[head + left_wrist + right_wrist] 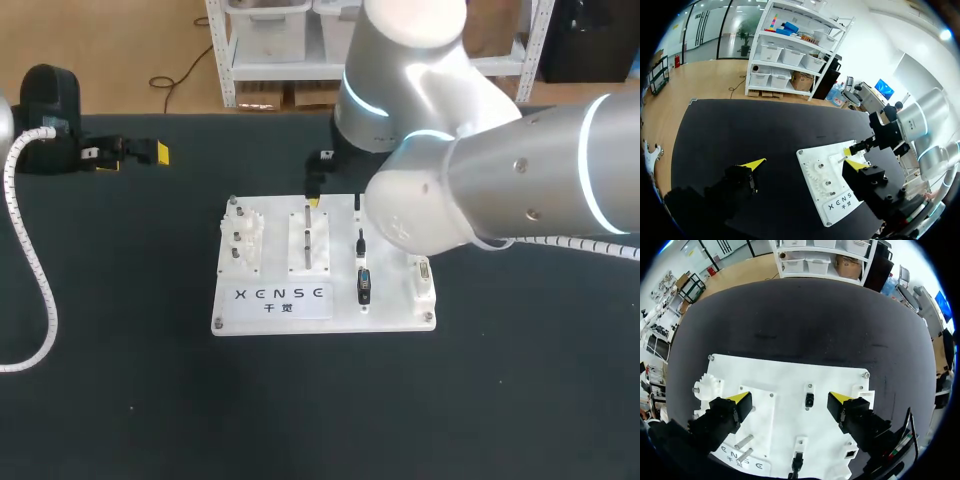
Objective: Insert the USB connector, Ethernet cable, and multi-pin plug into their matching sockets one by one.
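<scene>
Currently the right gripper (789,399) is hanging over the far middle of the white board (395,318). Its fingers are spread wide and gripping nothing, and a small black socket (809,400) is showing on the board between them. A black plug (363,285) with a short cable is sitting on the board's right part, nearer the front edge than that gripper, with nothing touching it. I can't tell which connector it is. The left gripper (805,164) is hovering over the dark table (120,400), well apart from the board's left side, also wide open and empty. White gears (243,238) are sitting on the board's left part, and a plate with pegs (310,240) is in the middle.
</scene>
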You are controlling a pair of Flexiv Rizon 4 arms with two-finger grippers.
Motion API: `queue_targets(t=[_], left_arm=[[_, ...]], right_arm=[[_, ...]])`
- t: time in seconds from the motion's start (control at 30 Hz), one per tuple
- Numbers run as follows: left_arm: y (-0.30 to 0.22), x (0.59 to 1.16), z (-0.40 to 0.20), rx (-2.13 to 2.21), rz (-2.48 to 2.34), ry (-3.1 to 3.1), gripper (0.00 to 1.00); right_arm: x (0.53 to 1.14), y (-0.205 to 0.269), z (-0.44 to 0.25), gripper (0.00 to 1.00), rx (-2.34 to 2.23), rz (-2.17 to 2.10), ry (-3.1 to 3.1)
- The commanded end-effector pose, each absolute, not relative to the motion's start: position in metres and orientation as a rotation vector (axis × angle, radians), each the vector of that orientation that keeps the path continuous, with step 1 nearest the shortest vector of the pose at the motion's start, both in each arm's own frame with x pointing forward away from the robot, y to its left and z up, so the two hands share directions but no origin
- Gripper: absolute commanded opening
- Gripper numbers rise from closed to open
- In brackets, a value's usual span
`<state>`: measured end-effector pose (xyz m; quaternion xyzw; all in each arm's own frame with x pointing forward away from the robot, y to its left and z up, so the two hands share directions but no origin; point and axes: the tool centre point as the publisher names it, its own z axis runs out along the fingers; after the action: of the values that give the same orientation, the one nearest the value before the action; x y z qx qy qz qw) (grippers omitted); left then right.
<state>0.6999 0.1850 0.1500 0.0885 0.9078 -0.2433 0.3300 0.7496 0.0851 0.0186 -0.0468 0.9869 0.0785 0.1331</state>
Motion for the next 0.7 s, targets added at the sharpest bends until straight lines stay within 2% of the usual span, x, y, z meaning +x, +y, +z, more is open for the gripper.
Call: queue_targets(t=[0.03,0.7], left_arm=[[0.1850,0.6999,0.1500,0.231,-0.636,2.374,1.00],[0.1850,0.6999,0.1500,0.231,-0.636,2.374,1.00]], right_arm=[[0.7520,0.0840,0.0176,1.00,-0.124,0.222,2.864],[0.7524,0.0833,0.0169,1.00,-0.113,0.227,2.860]])
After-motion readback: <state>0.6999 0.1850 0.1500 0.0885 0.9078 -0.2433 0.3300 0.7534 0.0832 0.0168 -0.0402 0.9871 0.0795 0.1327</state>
